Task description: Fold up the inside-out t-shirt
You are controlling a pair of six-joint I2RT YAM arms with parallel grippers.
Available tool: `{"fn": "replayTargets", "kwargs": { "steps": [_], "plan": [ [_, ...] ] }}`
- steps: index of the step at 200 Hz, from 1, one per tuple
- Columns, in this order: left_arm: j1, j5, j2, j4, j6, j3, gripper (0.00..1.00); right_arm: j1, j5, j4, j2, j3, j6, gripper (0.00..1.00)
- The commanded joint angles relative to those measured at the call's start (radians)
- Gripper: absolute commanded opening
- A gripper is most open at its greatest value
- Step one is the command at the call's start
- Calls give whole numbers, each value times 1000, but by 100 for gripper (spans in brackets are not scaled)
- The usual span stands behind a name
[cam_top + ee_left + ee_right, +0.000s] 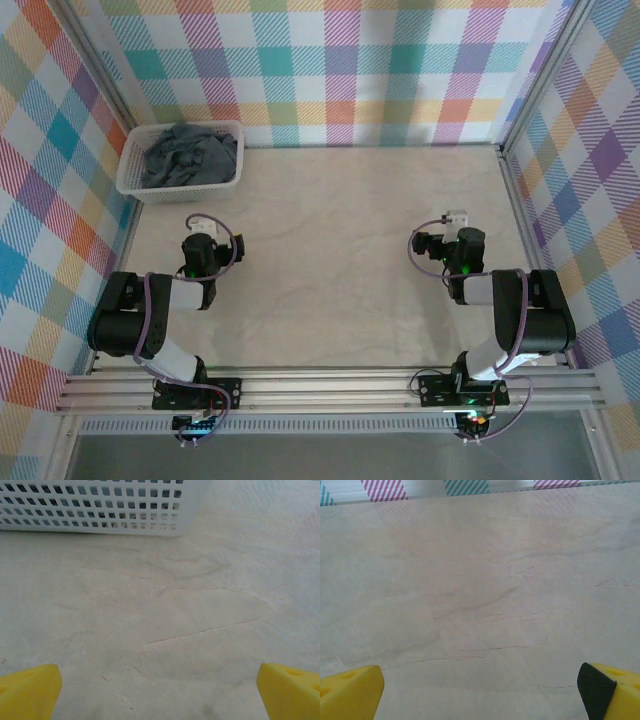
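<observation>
Presently — inside-out t-shirt (188, 158) heaped in white mesh basket (180, 194), jaws spread wide on both sides.
Crumpled dark grey, filling basket at far-left corner of table (330, 210), against plaid wall (340, 70). Nearby, left gripper (160, 690) low over marbled tabletop, just on near side of basket but apart from it, facing its mesh wall; yellow fingers (30, 690) far apart, gripping nothing. Across on right half, right gripper (480, 690) also low over bare surface, well apart from basket and shirt — fingers splayed wide, black pad (595, 690) on one inner face, striped wall base ahead.
</observation>
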Motion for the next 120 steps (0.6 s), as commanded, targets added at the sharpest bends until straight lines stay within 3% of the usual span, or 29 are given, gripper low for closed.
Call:
{"fn": "replayTargets", "kwargs": {
  "steps": [1, 120],
  "plan": [
    [-5, 16, 4, 15, 8, 20, 100, -5, -20, 18, -9, 6, -8, 100],
    [3, 29, 2, 16, 6, 17, 100, -5, -5, 21, -14, 2, -2, 100]
  ]
}}
